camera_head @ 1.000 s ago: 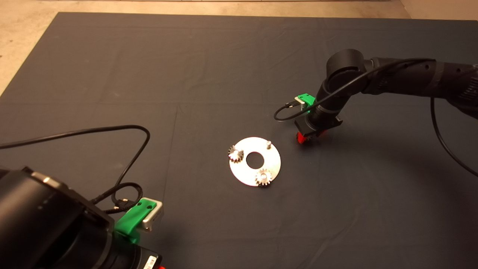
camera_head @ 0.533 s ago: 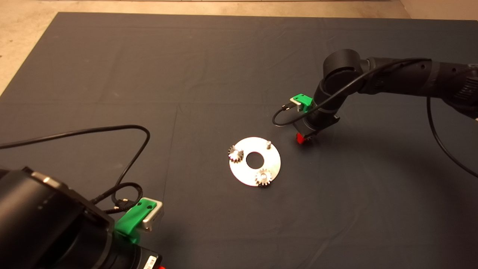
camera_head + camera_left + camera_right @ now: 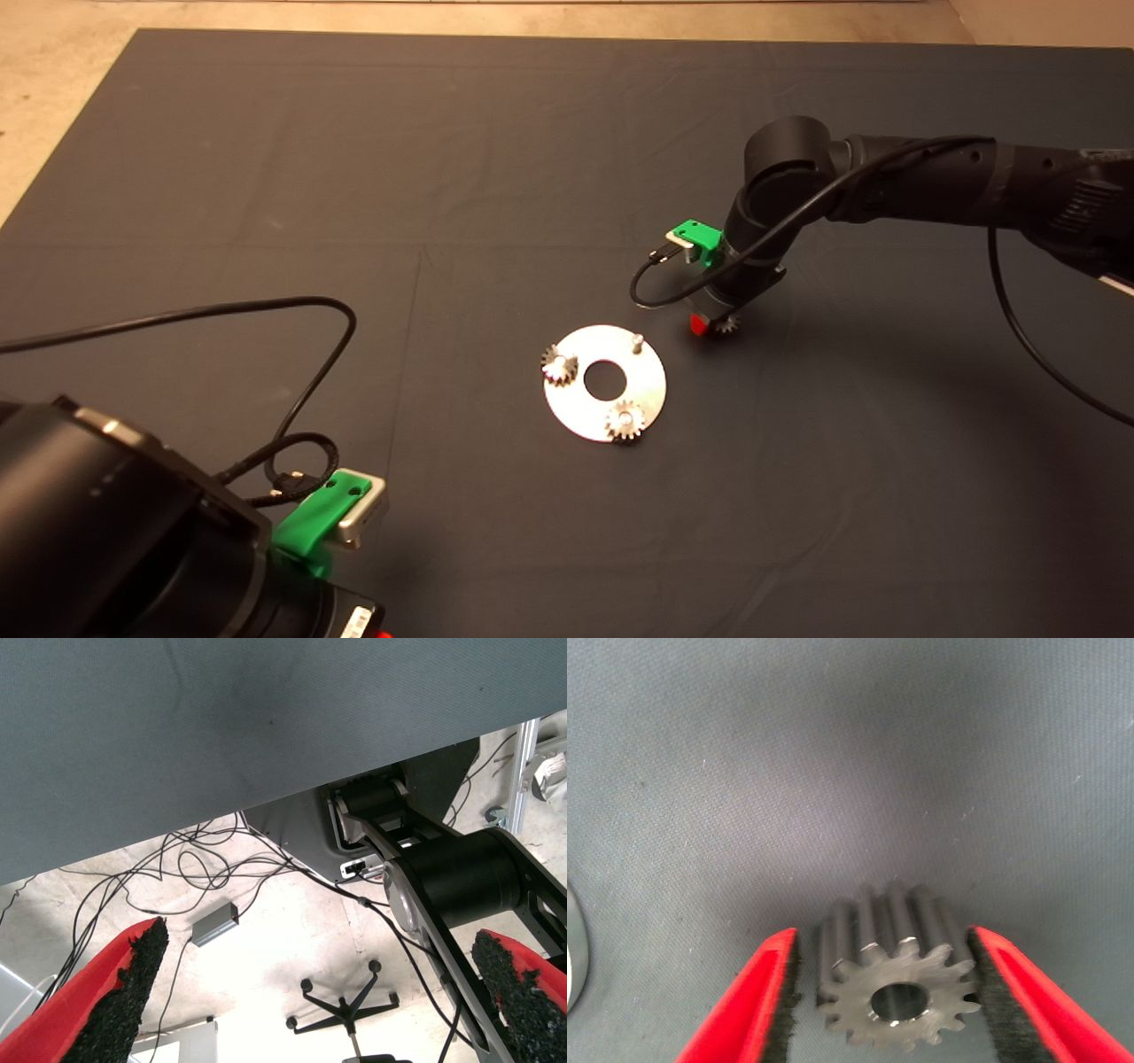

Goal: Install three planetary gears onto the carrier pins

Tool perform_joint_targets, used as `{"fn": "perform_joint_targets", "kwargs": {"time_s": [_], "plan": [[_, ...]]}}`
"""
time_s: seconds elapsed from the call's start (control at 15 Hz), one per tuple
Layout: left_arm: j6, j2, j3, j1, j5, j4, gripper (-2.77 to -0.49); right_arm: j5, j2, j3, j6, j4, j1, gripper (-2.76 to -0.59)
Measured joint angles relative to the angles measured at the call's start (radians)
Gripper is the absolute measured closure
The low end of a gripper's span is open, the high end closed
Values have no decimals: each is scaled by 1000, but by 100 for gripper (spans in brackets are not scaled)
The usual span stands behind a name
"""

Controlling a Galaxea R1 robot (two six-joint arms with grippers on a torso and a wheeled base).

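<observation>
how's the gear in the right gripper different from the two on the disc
The held gear is clamped between the right gripper's fingers, off the disc; the two seated gears lie flat on it. Each seated gear has a pin through its bore; the held gear's bore is empty, and the third pin is bare. All three look alike: small, dark, toothed.

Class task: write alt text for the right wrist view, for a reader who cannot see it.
A small dark-grey planetary gear with a round centre bore sits gripped between the right gripper's red jaws, above the dark mat. A sliver of the shiny disc shows at one edge.
</observation>
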Motion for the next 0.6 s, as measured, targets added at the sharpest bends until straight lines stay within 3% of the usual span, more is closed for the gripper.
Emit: {"fn": "perform_joint_targets", "kwargs": {"time_s": [0.6], "plan": [[0, 0, 0, 0, 0, 0, -248, 3, 3, -14, 0, -3, 0, -112]]}}
